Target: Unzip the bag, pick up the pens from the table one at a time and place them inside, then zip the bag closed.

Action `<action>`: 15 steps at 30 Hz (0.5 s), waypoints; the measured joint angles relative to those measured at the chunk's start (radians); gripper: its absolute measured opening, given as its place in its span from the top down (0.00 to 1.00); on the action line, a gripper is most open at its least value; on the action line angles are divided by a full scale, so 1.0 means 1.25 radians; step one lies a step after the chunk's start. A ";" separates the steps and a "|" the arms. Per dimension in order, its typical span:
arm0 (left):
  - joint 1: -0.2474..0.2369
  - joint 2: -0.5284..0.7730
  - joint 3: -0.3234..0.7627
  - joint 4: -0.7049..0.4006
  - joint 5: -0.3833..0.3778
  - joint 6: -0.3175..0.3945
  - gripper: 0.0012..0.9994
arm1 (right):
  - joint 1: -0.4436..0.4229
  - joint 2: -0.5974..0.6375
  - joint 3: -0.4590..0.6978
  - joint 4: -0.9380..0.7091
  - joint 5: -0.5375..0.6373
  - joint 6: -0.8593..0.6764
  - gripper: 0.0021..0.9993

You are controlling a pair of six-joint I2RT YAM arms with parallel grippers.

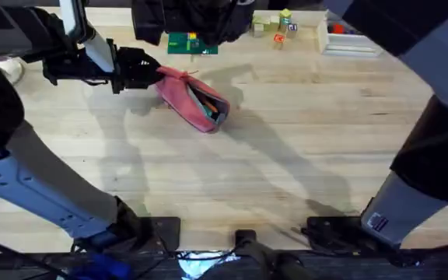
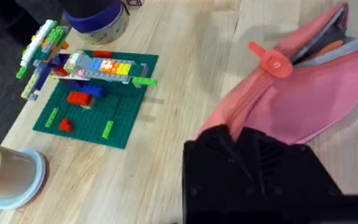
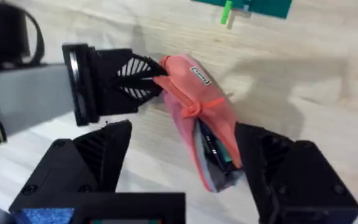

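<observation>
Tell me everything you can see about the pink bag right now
The bag is a soft pink fabric pouch with a grey-blue end, lying on the wooden table. Its top zipper is partly open, with a pink pull tab, and an orange pen and a dark pen show inside. The left gripper clamps one end, while the right gripper hovers open above it.
</observation>
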 joint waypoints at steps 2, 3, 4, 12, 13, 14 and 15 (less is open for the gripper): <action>0.000 0.000 0.000 0.000 0.000 0.000 0.96 | 0.000 0.000 0.000 0.000 0.000 0.039 0.00; 0.000 0.000 0.000 0.000 0.000 0.000 0.96 | 0.000 0.000 0.000 0.000 0.000 0.055 0.00; 0.000 0.000 0.000 0.000 0.000 0.000 0.96 | 0.000 0.000 0.000 0.000 0.000 0.067 0.00; 0.000 0.000 0.000 0.000 0.000 0.000 0.96 | 0.000 0.000 0.000 -0.020 0.000 0.105 0.00; 0.000 0.000 0.000 0.000 0.000 0.000 0.96 | 0.000 0.000 0.000 -0.021 0.000 0.107 0.00; 0.000 0.000 0.000 0.000 0.000 0.000 0.96 | 0.000 0.000 0.000 -0.021 0.000 0.109 0.00; 0.000 0.000 0.000 0.000 0.000 0.000 0.96 | 0.000 0.000 0.000 -0.021 0.000 0.110 0.00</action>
